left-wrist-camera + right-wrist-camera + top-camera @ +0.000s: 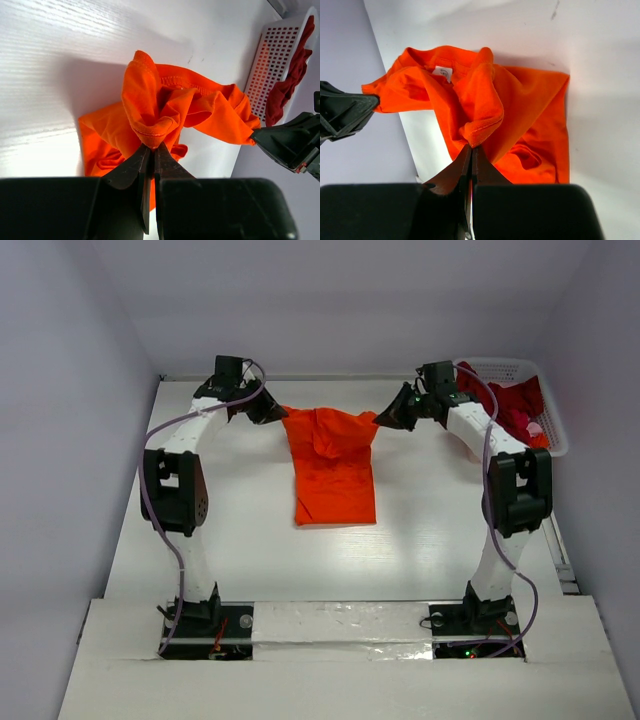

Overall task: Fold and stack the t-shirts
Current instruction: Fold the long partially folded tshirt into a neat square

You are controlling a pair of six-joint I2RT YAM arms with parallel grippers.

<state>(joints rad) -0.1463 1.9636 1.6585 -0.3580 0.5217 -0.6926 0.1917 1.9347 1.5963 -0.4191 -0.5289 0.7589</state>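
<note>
A bright orange t-shirt (332, 470) hangs stretched between my two grippers at the far middle of the table, its lower part lying on the surface. My left gripper (277, 412) is shut on the shirt's left top corner; the left wrist view shows its tips (153, 146) pinching a bunched orange hem (155, 107). My right gripper (382, 419) is shut on the right top corner, its tips (471, 146) pinching a fold of the same shirt (485, 107). A dark red t-shirt (515, 400) and a bit of pink cloth (533, 427) lie in the basket.
A white plastic lattice basket (553, 425) stands at the far right corner, also seen in the left wrist view as the basket (267, 60). White walls close the table at the back and both sides. A raised white strip runs across the near edge by the arm bases.
</note>
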